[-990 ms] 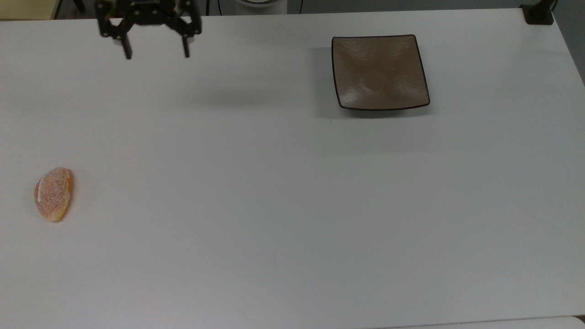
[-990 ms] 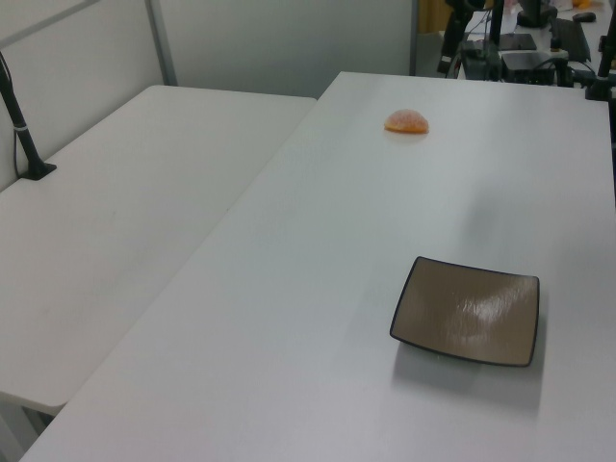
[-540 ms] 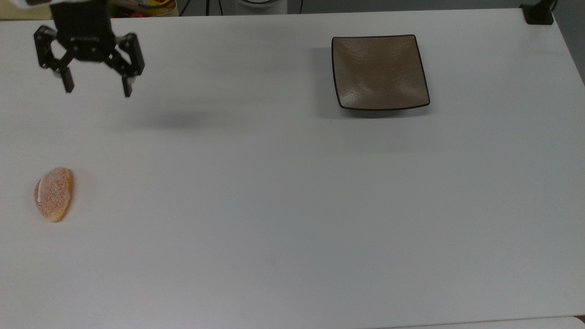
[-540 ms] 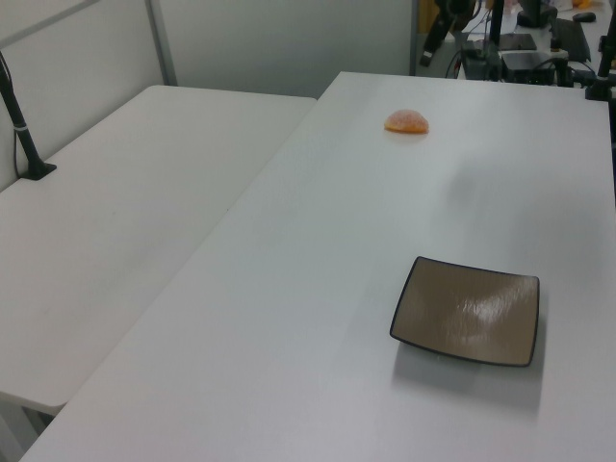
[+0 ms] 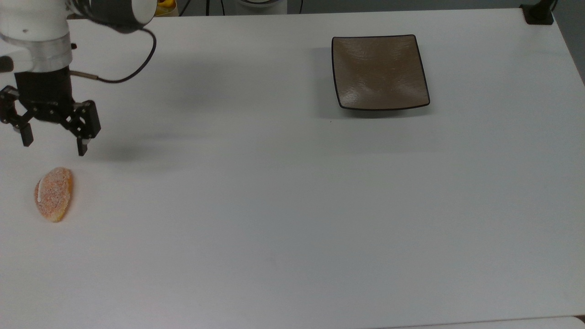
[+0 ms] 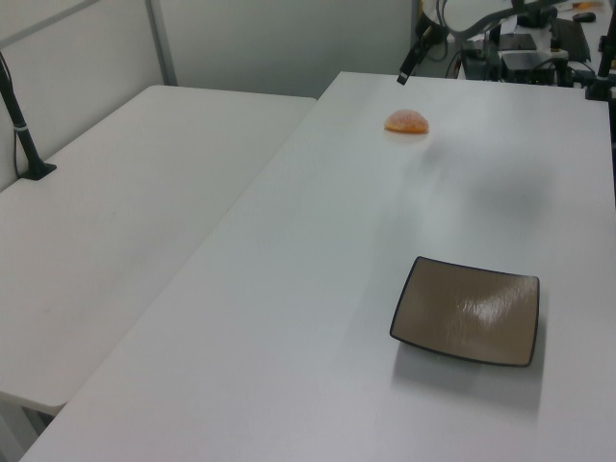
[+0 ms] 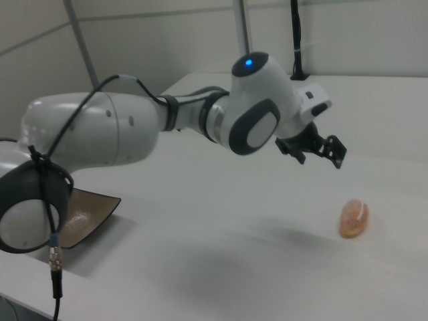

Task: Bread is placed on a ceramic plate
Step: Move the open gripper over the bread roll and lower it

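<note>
The bread [image 5: 54, 194], a small speckled orange-pink bun with a white stripe, lies on the white table near the top view's left edge. It also shows in the left view [image 6: 407, 122] and the right view [image 7: 353, 218]. My gripper [image 5: 55, 145] hangs open and empty above the table, just behind the bread in the top view, and it shows in the right view [image 7: 321, 159] too. The ceramic plate [image 5: 379, 73], square and brown with a black rim, sits bare far off at the top view's upper right. The plate [image 6: 467, 310] lies near the front in the left view.
A black cable [image 5: 137, 64] loops from the arm's wrist over the table. A black clamp [image 5: 539, 13] sits at the top view's far right corner. A second white table [image 6: 115, 221] adjoins on the left view's left, with a black post [image 6: 24, 135].
The open gripper has travelled to the top view's left and forward, from the back edge to just behind the bread. Bread and plate have not moved.
</note>
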Tool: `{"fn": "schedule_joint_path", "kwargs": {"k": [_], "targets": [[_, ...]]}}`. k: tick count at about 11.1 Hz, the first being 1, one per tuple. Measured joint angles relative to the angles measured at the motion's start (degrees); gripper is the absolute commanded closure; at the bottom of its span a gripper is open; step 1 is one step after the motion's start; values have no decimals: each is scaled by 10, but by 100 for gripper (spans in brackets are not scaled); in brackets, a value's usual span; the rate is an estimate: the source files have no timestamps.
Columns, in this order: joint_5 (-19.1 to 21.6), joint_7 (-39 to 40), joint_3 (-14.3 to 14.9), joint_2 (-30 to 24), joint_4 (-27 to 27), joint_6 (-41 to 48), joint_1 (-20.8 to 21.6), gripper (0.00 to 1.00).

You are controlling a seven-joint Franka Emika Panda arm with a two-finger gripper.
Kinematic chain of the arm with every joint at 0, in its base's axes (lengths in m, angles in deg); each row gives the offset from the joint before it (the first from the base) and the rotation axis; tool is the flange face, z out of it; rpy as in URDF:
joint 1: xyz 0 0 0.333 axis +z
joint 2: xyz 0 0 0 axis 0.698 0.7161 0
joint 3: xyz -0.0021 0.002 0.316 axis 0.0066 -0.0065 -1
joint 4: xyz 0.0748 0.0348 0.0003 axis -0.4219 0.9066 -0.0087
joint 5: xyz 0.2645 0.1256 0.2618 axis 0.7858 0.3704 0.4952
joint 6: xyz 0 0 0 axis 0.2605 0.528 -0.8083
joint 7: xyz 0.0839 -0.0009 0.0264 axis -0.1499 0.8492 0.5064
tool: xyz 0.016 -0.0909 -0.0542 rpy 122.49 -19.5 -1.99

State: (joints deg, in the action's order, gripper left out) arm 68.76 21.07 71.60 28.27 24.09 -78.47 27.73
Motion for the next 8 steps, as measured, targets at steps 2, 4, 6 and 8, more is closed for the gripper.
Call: {"fn": "schedule_joint_path", "kwargs": {"k": [2, 4, 6, 8], "targets": [[0, 0, 0, 38, -5, -37, -8, 0], [0, 0, 0, 72, -7, -77, -14, 0], [0, 0, 0, 100, -13, -110, -22, 0], [0, 0, 0, 123, -22, -136, -31, 0]]}}
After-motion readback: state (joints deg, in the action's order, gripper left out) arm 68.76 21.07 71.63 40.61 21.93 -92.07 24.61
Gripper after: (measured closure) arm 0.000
